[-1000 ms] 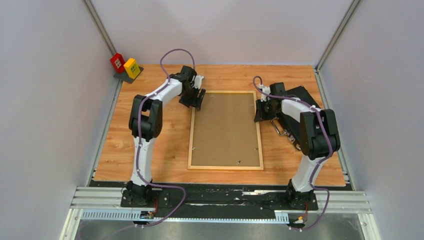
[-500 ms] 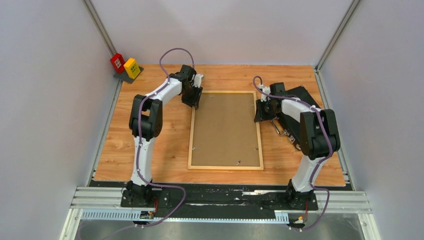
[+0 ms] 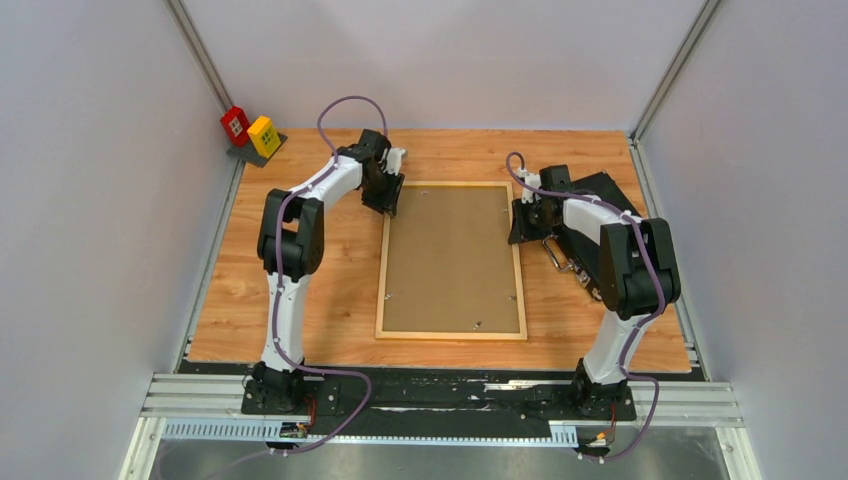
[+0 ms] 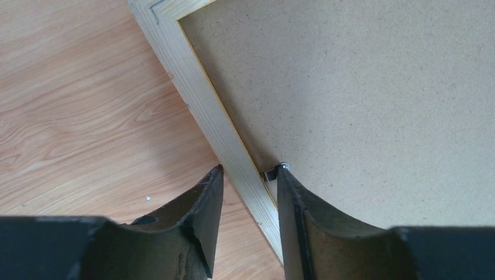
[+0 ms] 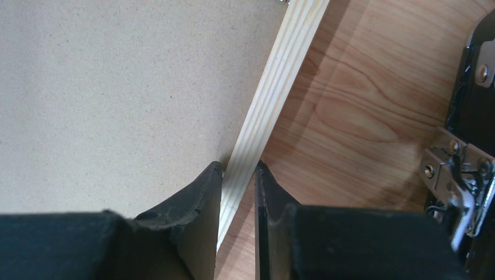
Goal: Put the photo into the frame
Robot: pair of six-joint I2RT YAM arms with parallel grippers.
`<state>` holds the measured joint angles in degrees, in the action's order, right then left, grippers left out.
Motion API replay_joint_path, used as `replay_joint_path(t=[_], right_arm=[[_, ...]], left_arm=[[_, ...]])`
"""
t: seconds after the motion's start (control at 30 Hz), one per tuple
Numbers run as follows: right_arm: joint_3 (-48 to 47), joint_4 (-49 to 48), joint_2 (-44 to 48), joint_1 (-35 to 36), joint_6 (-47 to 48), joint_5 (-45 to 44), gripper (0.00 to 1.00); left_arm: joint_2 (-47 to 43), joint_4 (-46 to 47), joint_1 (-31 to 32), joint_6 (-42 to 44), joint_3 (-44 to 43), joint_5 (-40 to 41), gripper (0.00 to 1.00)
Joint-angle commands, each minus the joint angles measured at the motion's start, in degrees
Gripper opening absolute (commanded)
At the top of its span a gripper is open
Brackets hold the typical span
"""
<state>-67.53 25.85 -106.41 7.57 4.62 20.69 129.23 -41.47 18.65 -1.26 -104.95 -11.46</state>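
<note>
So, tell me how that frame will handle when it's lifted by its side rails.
The frame probably stays stiff: solid wooden rails around a rigid-looking backing panel. Being large and thin, it may twist or swing if lifted from one side only. The narrow rail gives the right tool little to hold, so it could slip.

Cannot see downturned front of frame (image 3: 450, 335), nor whole black case (image 3: 605, 190) behind right arm (image 3: 635, 265); cannot identify tiny panel fittings (image 3: 481, 323).
</note>
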Motion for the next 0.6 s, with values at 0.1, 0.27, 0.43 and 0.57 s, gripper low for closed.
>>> replay_joint_path(t=[0.1, 0.27, 0.43, 0.57], right_arm=[[-0.06, -2.20, 2.00, -0.24, 2.06, 0.85, 0.07], [-0.06, -2.20, 1.84, -0.26, 1.68, 0.93, 0.06], [-0.21, -2.29, 0.72, -0.23, 0.74, 0.65, 0.06], [-0.57, -2.37, -0.20, -0.27, -1.39, -0.81, 0.03]], left_arm=[[-3.14, -0.61, 0.13, 1.15, 1.24, 0.42, 0.62], [-5.88, -1.54, 0.05, 1.19, 3.13, -0.02, 0.72], [-11.30, -2.27, -0.02, 2.99, 8.31, -1.42, 0.75], [-17.36, -1.20, -0.03, 4.46, 15.27, -2.63, 0.75]])
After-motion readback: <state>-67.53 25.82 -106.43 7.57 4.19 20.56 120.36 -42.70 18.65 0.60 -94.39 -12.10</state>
